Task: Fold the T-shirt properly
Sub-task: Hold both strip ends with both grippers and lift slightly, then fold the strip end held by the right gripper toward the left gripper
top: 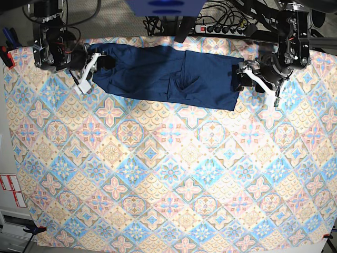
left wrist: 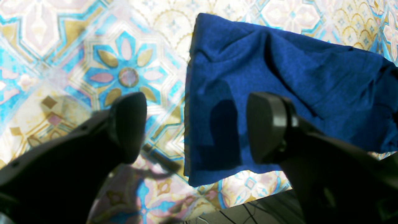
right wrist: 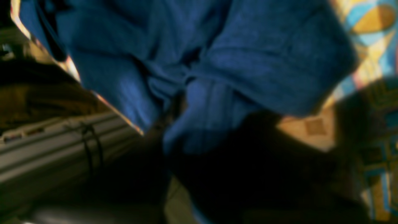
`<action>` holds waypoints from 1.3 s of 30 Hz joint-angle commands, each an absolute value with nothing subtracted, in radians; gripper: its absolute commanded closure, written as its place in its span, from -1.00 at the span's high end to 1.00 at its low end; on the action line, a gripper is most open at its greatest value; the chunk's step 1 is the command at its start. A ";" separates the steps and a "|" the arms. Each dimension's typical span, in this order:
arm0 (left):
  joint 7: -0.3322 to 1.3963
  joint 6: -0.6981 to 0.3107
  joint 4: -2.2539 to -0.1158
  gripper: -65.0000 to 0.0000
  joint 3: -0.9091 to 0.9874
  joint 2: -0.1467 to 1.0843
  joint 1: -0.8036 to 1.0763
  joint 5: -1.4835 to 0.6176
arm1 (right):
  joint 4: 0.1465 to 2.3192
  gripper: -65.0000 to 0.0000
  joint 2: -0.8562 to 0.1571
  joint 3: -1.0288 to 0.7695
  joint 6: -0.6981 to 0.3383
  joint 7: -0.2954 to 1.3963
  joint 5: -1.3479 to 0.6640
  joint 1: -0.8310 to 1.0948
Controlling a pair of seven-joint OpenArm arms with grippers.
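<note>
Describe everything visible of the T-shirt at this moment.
The T-shirt is dark navy-blue soft knit, stretched as a long creased band along the far edge of the patterned tablecloth. The right hand is shut on bunched fabric at one end. The left hand hovers open over the other end, not gripping. No label shows.

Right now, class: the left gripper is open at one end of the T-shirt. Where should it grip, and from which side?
Probably the straight side edge of the T-shirt between the left gripper fingers, approached from the bare patterned tablecloth. That edge lies flat and unobstructed.
</note>
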State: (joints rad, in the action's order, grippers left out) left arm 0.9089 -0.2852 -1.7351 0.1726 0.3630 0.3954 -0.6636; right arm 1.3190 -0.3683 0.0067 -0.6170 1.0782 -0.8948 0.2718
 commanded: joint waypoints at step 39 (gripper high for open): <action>0.892 -0.291 -1.787 0.43 0.186 0.278 0.392 -0.676 | 1.682 -0.99 -0.263 0.094 -0.618 1.291 -0.889 0.090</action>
State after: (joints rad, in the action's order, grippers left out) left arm 0.9085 -0.2848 -1.7699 0.1829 0.2687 0.3962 -0.6628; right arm 1.6619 -0.2592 0.0956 -0.6132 1.3041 -0.8661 0.0933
